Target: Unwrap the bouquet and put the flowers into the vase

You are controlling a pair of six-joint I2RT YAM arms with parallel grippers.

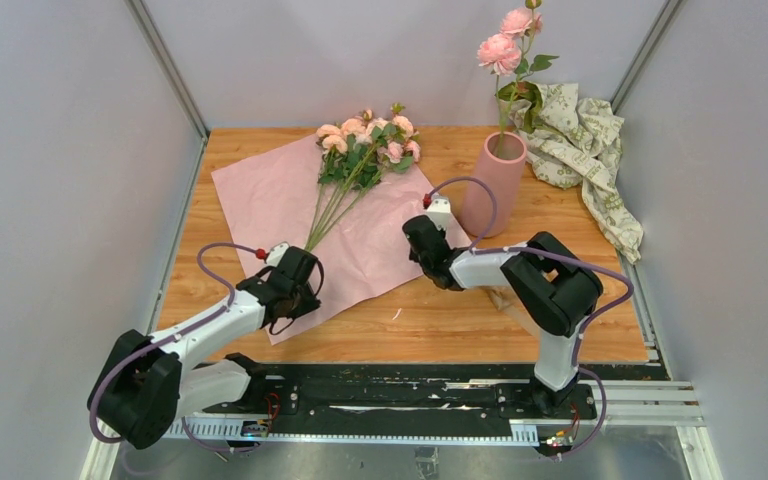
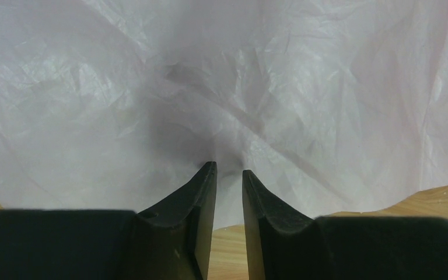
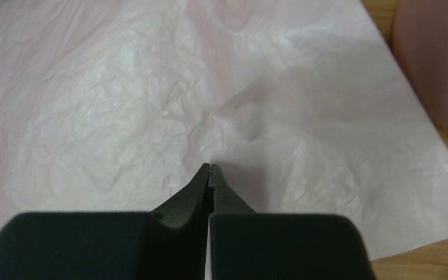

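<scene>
Flowers (image 1: 370,140) lying loose on the opened pink paper (image 1: 260,195), vase (image 1: 493,185) upright just beside the sheet's right edge.
Light, floppy things, I'd judge: thin stems (image 1: 330,215) that bend and blooms that crush, so the hold belongs low on the bunched stems, near the cut ends, never on the heads. Left claw (image 2: 228,169) sits by those ends, jaws a slit apart with nothing between them. Right claw (image 3: 210,168) is pressed shut over the paper; whether it pinches a fold I cannot tell.

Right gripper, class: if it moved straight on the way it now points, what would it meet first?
Probably the pink paper, lying just past the right gripper's shut tips, though depth is unclear.
</scene>
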